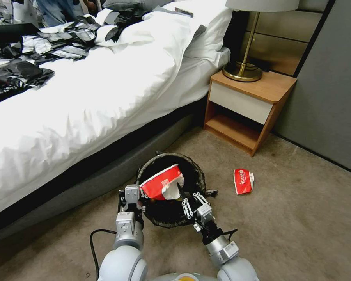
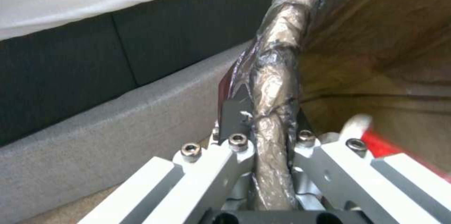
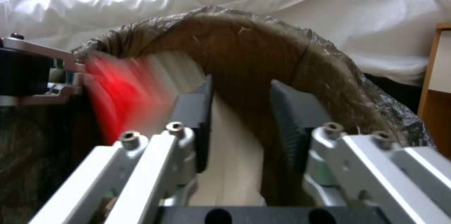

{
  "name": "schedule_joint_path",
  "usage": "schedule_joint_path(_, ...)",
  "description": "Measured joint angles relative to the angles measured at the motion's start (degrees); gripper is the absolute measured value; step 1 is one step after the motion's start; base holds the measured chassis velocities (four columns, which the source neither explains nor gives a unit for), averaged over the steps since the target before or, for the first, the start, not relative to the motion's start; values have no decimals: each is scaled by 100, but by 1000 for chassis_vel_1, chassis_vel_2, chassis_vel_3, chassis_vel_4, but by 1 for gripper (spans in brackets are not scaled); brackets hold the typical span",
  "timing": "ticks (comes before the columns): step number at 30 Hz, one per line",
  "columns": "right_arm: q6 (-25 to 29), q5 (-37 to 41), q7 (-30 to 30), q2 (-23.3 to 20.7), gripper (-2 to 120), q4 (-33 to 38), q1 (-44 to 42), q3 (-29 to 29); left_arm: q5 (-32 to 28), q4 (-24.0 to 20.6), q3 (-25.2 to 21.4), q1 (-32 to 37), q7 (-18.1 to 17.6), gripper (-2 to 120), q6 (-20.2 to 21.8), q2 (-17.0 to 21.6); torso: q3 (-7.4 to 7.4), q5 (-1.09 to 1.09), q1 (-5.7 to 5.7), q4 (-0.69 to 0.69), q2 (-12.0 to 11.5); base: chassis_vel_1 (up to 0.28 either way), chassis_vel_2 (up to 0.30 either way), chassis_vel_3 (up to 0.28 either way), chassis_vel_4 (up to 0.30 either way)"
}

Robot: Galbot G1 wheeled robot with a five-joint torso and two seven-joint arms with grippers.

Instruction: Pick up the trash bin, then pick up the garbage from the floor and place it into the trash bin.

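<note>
The left end effector (image 2: 267,136) is clamped on the near-left rim of the trash bin (image 1: 171,191), its jaws pinching the dark liner rolled over the lip. By my read that grip keeps the bin steady and its mouth facing up, right beside the bed (image 1: 85,97).

Over the opening, the right end effector (image 3: 239,125) hangs at the near-right rim with its pads (image 3: 199,111) parted, jaws fairly wide and clamped on nothing. Just ahead of it a red-and-white wrapper (image 1: 162,186) sits tilted across the mouth of the bin, not yet settled to the bottom, its white edge lying between those open pads in the right wrist view (whether it touches them I cannot tell). It reads as a release right over the opening, judging by the spread jaws.

What's in the bin? That wrapper, and below it some yellowish trash and dark liner; anything deeper is hidden.

Out on the floor (image 1: 300,218) there is more work: another red-and-white wrapper (image 1: 243,181) lies flat on the carpet, apart from the bin on the robot's right, near the nightstand (image 1: 249,109). The task looks partly done, with at least that piece left to collect.
</note>
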Motion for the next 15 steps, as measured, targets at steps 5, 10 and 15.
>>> schedule_joint_path(5,-25,0,11,-26,56,40,-30,6,0,0,9,0,0,0,2,3,0,0,0,0,0,0,0,0,0)
schedule_joint_path(10,-48,1,21,-42,75,75,-53,11,-1,0,23,0,0,0,6,7,0,-1,0,-1,0,0,0,0,0)
schedule_joint_path(15,-57,1,23,-61,93,100,-68,11,-4,0,32,-7,1,0,13,13,0,-1,0,-1,0,0,0,0,0)
